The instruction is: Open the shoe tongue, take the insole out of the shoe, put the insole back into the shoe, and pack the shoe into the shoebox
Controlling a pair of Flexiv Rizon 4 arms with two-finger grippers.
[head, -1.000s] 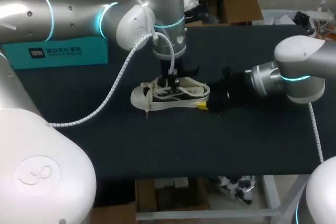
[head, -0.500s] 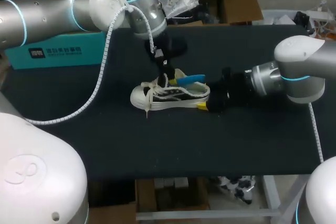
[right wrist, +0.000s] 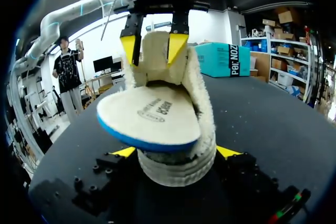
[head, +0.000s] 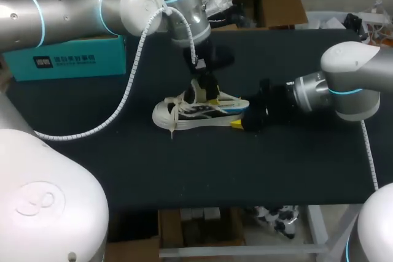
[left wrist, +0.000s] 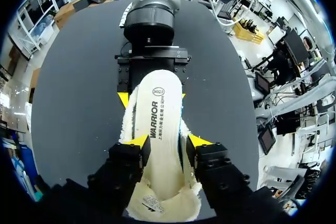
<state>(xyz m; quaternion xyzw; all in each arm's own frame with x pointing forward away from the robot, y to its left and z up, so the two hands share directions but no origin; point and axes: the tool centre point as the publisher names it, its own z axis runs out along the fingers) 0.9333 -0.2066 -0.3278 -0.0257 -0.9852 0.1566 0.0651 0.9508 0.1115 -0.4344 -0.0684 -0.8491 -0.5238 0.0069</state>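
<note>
A white low sneaker (head: 184, 111) with a fleecy lining lies on its sole on the black table (head: 184, 170), toe to the left. Its white insole (head: 233, 104), blue underneath, rests slanted on the shoe's opening, with its heel end jutting out past the heel. My left gripper (head: 206, 90) hangs over the shoe's middle, open, its fingers on either side of the insole (left wrist: 157, 124) and apart from it. My right gripper (right wrist: 177, 153) clasps the shoe's heel (right wrist: 178, 169) from both sides. The teal shoebox (head: 67, 62) stands at the back left.
The table's black surface runs bare in front of the shoe and to its left. My left arm reaches in over the back of the table, a white cable (head: 123, 108) hanging from it.
My left gripper lifted out of the shoe, drawing the insole up toward the heel. It then sank a little and opened, leaving the insole on the shoe. The right arm stayed still.
</note>
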